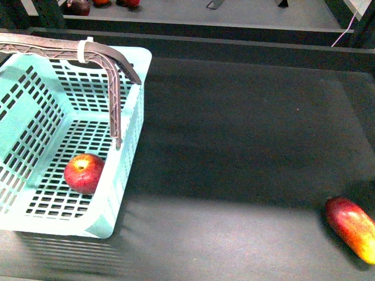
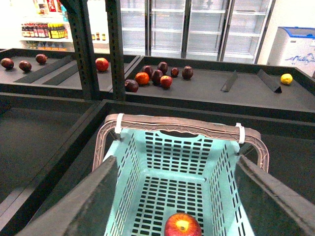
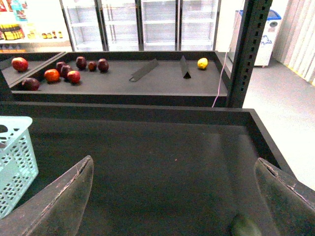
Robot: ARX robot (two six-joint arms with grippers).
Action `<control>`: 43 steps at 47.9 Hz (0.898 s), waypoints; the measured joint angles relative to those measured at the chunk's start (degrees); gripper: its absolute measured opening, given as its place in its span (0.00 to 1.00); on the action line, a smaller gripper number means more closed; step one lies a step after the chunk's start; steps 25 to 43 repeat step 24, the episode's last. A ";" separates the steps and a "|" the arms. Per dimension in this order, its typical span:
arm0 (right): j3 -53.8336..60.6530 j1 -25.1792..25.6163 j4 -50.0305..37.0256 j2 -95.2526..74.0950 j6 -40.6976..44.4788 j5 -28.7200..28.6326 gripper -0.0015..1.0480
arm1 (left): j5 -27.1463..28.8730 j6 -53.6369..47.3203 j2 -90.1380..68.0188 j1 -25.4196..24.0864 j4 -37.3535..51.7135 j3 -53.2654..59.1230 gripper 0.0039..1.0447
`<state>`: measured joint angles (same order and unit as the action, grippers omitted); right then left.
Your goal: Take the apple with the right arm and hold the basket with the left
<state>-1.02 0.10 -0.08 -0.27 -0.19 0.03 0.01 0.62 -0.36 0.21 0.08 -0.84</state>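
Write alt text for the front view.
A red apple lies inside a light-turquoise slotted basket at the left of a dark table, its brown handles up. An elongated red-and-yellow fruit lies at the right edge.

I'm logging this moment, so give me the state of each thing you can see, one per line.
apple: resting on the basket floor, ungripped.
basket: upright on the dark surface, brown handles raised together.
oval red-and-yellow fruit: lying on the surface, outside the basket.
left gripper: fingers open short of the basket.
right gripper: fingers open, empty.
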 joint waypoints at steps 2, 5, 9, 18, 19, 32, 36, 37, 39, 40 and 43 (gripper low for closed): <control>0.00 0.00 0.00 0.00 0.00 -0.02 0.92 | 0.00 0.00 0.00 0.00 0.00 -0.02 0.80; 0.00 0.00 0.00 0.00 0.00 0.00 0.92 | 0.00 0.00 0.00 0.00 0.00 -0.02 0.92; 0.00 0.00 0.00 0.00 0.00 0.00 0.92 | 0.00 -0.11 0.00 0.00 0.00 0.00 0.93; 0.00 0.00 0.00 0.00 0.00 -0.02 0.92 | 0.00 -0.11 0.00 0.00 0.00 -0.02 0.94; 0.00 0.00 0.00 -0.02 0.00 0.00 0.92 | 0.00 -0.11 0.00 0.00 0.00 -0.02 0.94; 0.00 0.00 0.00 -0.02 0.00 0.00 0.92 | 0.00 -0.11 0.00 0.00 0.00 0.00 0.94; 0.00 0.00 0.00 -0.02 0.00 0.00 0.92 | 0.00 -0.11 0.00 0.00 0.00 0.00 0.94; 0.00 0.00 0.00 -0.02 0.00 0.00 0.92 | 0.00 -0.11 0.00 0.00 0.00 0.00 0.94; 0.00 0.00 0.00 -0.02 0.00 0.00 0.92 | 0.00 -0.11 0.00 0.00 0.00 0.00 0.94; 0.00 0.00 0.00 -0.02 0.00 0.00 0.92 | 0.00 -0.11 0.00 0.00 0.00 0.00 0.94; 0.00 0.00 0.00 -0.02 0.00 0.00 0.92 | 0.00 -0.11 0.00 0.00 0.00 0.00 0.94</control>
